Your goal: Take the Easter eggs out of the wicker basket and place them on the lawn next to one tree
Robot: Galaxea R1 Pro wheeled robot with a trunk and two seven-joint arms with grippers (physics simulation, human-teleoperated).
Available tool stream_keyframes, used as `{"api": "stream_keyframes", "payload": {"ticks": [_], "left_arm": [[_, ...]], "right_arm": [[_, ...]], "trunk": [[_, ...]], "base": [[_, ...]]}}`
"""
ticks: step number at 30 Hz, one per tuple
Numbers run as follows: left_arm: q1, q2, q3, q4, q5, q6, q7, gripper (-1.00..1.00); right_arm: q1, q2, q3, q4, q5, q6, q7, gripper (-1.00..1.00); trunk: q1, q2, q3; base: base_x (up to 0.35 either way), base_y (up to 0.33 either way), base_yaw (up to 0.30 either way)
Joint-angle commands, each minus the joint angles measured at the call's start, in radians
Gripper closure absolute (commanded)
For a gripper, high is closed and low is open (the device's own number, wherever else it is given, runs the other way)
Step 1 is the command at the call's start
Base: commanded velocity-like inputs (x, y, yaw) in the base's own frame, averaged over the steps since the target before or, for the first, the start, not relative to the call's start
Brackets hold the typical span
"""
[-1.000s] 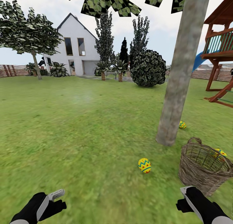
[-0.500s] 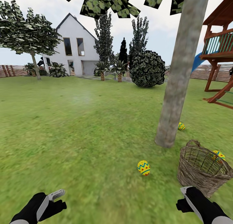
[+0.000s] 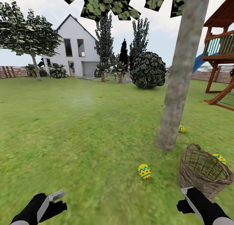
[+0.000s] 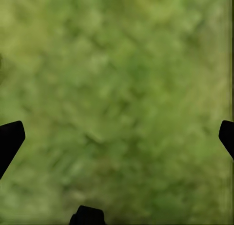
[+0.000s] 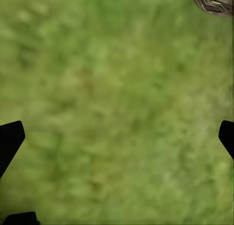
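Head view shows my right hand [image 3: 190, 199] spread and empty just short of the wicker basket [image 3: 203, 173], last egg [image 3: 220, 158] at its far rim, so I might tip it reaching over.

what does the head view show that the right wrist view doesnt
Head view alone: the tree trunk, three Easter eggs, one on the grass near the trunk, one behind the trunk, one seen through the basket's far rim, plus the house, the play tower and the left gripper.

Right wrist view alone: the right gripper's fingers spread wide over bare grass, nothing between them.

Both: the lawn and the wicker basket, the latter just a corner in the wrist view.
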Motion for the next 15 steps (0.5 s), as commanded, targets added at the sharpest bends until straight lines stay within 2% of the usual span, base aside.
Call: {"api": "stream_keyframes", "payload": {"ticks": [1, 15], "left_arm": [[-0.001, 0.000, 0.004, -0.002, 0.006, 0.006, 0.001, -1.00], [0.000, 0.000, 0.003, 0.000, 0.006, 0.006, 0.001, -1.00]], "right_arm": [[0.000, -0.002, 0.007, -0.002, -0.007, 0.004, -0.001, -1.00], [-0.001, 0.000, 0.008, -0.002, -0.006, 0.002, 0.000, -1.00]], "trunk": [[-0.004, 0.007, 0.003], [-0.058, 0.105, 0.055]], "base": [[0.000, 0.000, 0.000], [0.000, 0.000, 0.000]]}}
